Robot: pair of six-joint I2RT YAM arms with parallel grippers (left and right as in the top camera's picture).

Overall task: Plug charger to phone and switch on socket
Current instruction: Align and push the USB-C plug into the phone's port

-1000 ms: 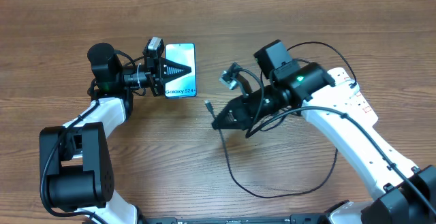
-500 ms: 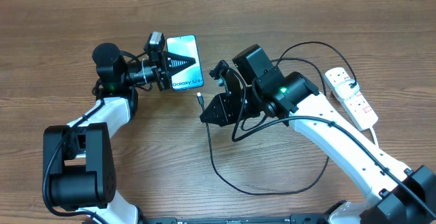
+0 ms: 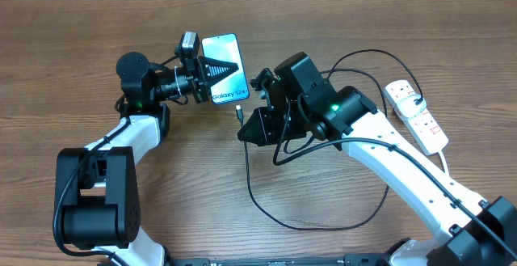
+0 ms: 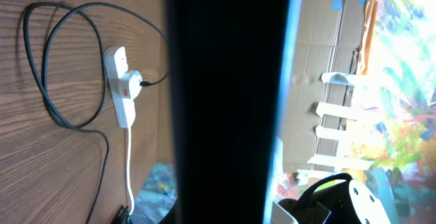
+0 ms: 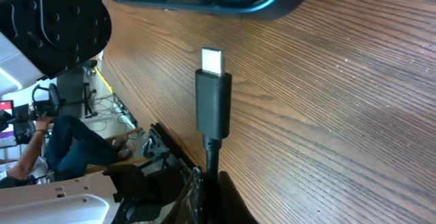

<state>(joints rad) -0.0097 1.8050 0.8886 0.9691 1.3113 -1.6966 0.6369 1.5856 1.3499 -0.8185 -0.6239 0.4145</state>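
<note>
Toward the worktop's (image 3: 202,217) 11 o'clock, the phone (image 3: 229,49), clamped in the left tool (image 3: 222,73), has been swung nearer the charger plug (image 3: 240,114), gripped in the closed right tool (image 3: 250,133) just at its 5 o'clock, not yet mated, so insertion is judged next.

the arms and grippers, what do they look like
Both arms are white shells with black joints: left arm, right arm. Thin black cables loop by the wrists; a small green light glows on the right one. The left gripper and right gripper are black, with tapered wedge-shaped fingers.
</note>
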